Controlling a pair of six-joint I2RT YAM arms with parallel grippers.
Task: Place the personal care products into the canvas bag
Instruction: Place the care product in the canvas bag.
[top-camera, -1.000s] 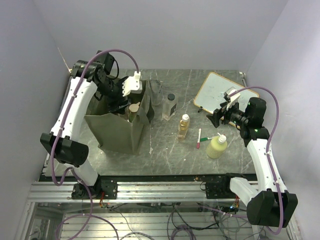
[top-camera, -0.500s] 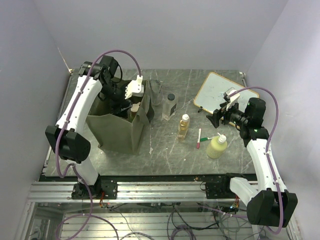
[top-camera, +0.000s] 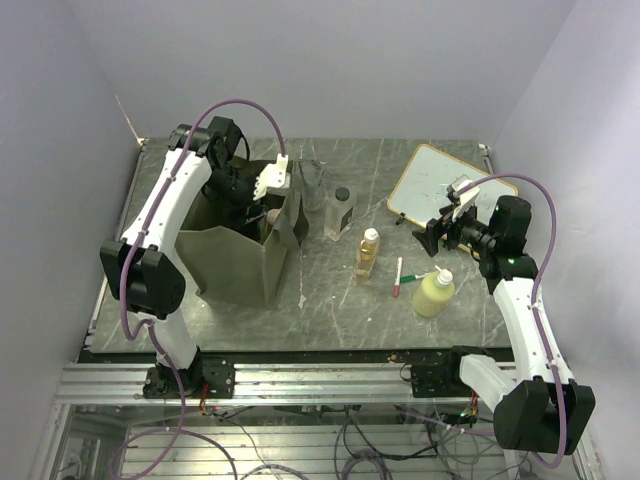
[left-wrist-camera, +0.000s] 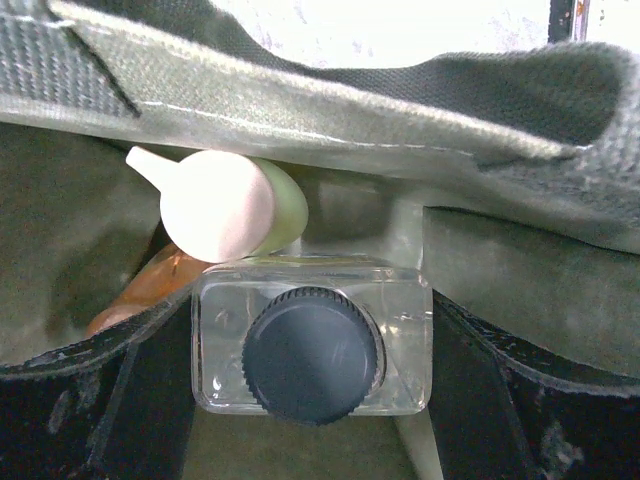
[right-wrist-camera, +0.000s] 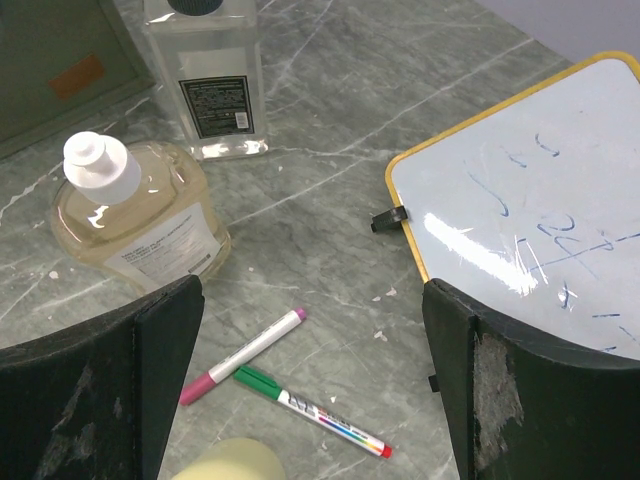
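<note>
Left hand (left-wrist-camera: 312, 395) clasping clear bottle (left-wrist-camera: 312, 345), inside canvas bag (left-wrist-camera: 400, 95) — rim close above

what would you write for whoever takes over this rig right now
The left gripper is shut on a clear dark-capped bottle, down inside the canvas bag.
The right gripper is open and empty, above the markers.
Done: a pale green bottle and an orange bottle lie in the bag.
Left on the table: at least a second clear bottle, an amber bottle and a pale yellow bottle.
Next, probably: release the held bottle, then bag the rest.
</note>
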